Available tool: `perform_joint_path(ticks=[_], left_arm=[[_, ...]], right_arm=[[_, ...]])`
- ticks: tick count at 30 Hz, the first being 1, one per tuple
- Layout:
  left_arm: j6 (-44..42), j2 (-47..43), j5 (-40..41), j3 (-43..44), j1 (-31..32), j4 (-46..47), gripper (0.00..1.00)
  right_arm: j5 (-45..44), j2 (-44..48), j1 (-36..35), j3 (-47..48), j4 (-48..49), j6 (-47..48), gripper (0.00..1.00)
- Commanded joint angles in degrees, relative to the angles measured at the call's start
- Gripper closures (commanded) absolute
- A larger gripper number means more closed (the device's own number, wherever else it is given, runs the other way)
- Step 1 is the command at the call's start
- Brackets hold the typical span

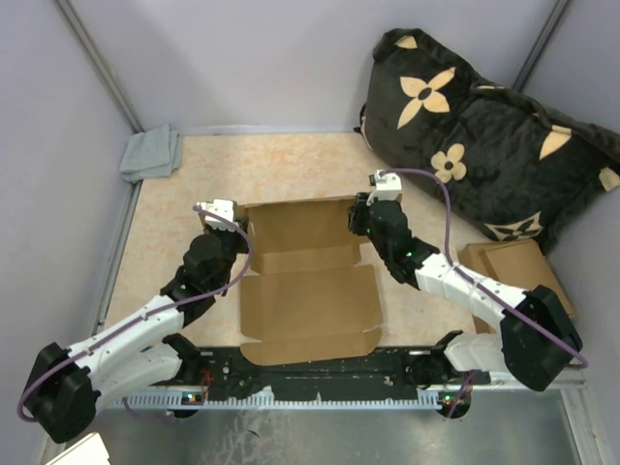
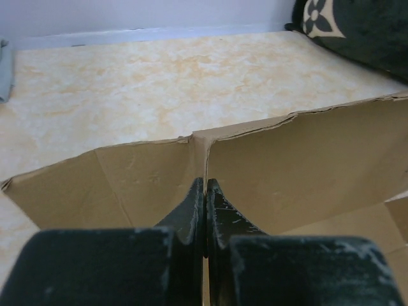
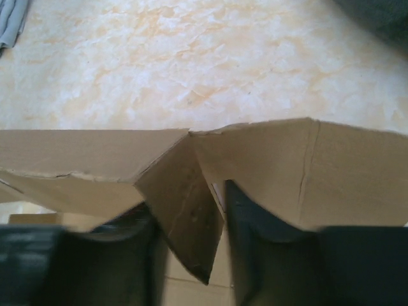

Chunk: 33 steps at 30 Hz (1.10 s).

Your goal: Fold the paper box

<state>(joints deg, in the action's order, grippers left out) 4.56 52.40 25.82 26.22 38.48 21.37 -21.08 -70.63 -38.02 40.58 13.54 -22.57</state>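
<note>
Paper box (image 1: pixel 308 300) lies on bench (image 1: pixel 194 174) btwn both arms, long axis running away from bases, far wall raised. At box's far-left corner left hand (image 2: pixel 204 204) pinches wall seam; at far-right corner right hand (image 3: pixel 190 201), spread, straddles a flap, both equally near.

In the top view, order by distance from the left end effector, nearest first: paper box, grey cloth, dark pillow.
1. paper box, right at the left end effector.
2. grey cloth, far-left corner.
3. dark pillow, far right.
</note>
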Motion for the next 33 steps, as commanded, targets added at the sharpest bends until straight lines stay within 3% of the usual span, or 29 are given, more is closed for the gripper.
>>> perform_joint_path(ticks=[1,4,10,15,19,22,33], left_arm=[[-2.40,-1.12,4.83,-2.29,0.17,8.85,1.00],[-2.18,-1.03,5.51,-3.65,0.28,10.18,1.00],[-1.83,-2.07,6.77,-7.96,0.78,15.83,1.00],[-3.03,-3.49,6.52,-11.82,1.37,22.07,1.00],[-4.23,-4.36,5.57,-14.60,1.85,27.41,1.00],[-4.62,-4.29,5.36,-15.63,2.12,28.88,1.00],[-5.67,-1.53,6.80,-15.22,2.55,28.85,1.00]], right_arm=[[0.76,0.98,-0.04,5.45,-1.56,1.65,0.54],[1.89,4.83,0.40,5.67,-5.40,3.82,0.26],[4.14,14.99,4.59,3.20,-9.59,7.49,0.15],[8.67,19.52,15.20,-1.39,-6.83,2.70,0.21],[17.77,13.95,25.20,-1.68,-5.45,-0.73,0.34],[21.52,8.11,26.59,-1.01,-3.08,1.34,0.41],[35.97,-6.88,30.84,0.99,3.91,5.21,0.47]])
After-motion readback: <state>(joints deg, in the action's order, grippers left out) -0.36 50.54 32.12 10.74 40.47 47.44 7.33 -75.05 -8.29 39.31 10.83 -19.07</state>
